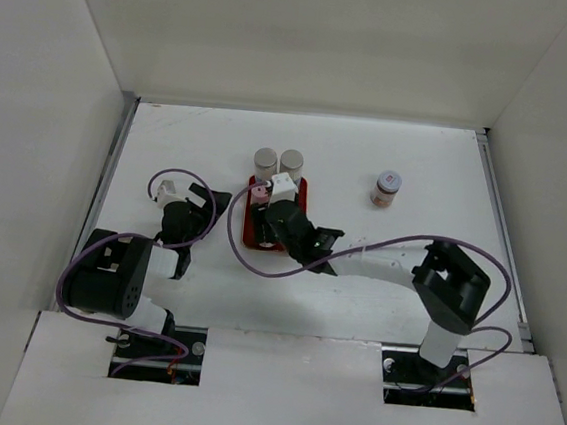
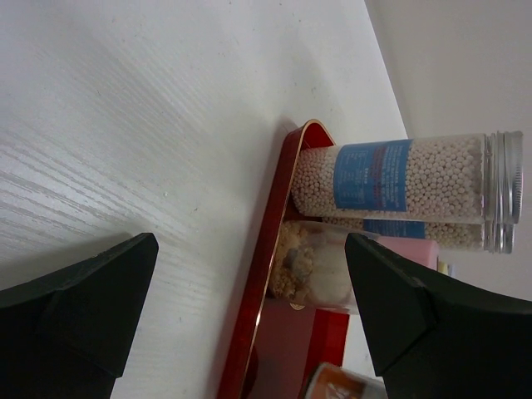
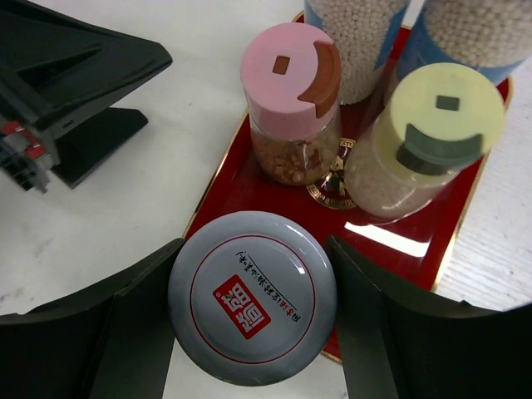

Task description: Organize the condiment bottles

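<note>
Right gripper [image 3: 253,249]: mine; jaws clamped on the white-lidded jar [image 3: 252,298], one finger against each side of its lid.
White-lidded jar: held just above the near edge of the tray [image 3: 237,179]. Its lid hid the rim beneath, so I could not tell whether the base would sit wholly inside.
Hazard, release: if the base straddled the rim, I judged the jar would tilt or slip off once I let go.
Pink-capped jar [image 3: 291,100]: on the tray, just beyond the held jar.
Yellow-capped jar [image 3: 420,141]: beside it, also near my fingers.
Tall jars [image 3: 357,33]: a pair at the tray's far end, right behind those two.
Hazard, crowding: any push forward could have knocked the capped jars into the tall ones.
Left gripper [image 2: 251,245]: jaws apart, nothing between them, low beside the tray's left side.
Hazard, exit: a leftward swing of mine could have met it.
Last jar [image 1: 386,189]: alone on the table [image 1: 439,167], well apart to the tray's right, not yet gathered.
</note>
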Robot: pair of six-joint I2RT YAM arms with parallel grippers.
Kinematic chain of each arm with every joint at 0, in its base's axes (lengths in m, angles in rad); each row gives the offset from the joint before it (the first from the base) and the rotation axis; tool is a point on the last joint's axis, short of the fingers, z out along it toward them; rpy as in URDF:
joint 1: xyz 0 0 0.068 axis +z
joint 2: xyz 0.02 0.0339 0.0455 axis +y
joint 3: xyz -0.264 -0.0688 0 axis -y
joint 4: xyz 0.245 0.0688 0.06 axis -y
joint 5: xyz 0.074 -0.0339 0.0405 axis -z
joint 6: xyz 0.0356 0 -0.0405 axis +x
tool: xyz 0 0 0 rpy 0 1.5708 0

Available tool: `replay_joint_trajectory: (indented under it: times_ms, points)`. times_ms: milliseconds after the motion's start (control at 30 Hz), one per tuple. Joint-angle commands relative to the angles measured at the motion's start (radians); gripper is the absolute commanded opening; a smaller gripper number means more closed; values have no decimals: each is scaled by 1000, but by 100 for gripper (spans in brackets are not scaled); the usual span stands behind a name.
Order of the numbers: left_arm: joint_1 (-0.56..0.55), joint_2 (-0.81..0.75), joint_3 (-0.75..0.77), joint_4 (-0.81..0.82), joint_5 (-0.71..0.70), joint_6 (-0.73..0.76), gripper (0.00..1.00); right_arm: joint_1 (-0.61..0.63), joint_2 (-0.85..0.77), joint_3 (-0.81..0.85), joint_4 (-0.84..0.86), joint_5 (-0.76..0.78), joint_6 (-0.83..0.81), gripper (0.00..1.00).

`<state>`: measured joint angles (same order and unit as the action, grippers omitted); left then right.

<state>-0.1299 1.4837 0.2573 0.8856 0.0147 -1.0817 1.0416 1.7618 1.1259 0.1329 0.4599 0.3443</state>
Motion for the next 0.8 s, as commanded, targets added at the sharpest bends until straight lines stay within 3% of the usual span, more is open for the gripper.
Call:
replay_joint_trajectory:
  times_ms: [0,300,467,767]
  points:
    - [5,-28,-7,27,-2,3,100,-9,39,110,142,25,-22,60]
    - [8,3,-3,38,8,0,100,-9,139,156,171,36,-16,62]
    - [5,0,-3,38,4,-1,100,5,145,144,148,36,-7,76]
    - [13,-2,-6,38,14,-1,100,7,-33,74,67,40,-19,85]
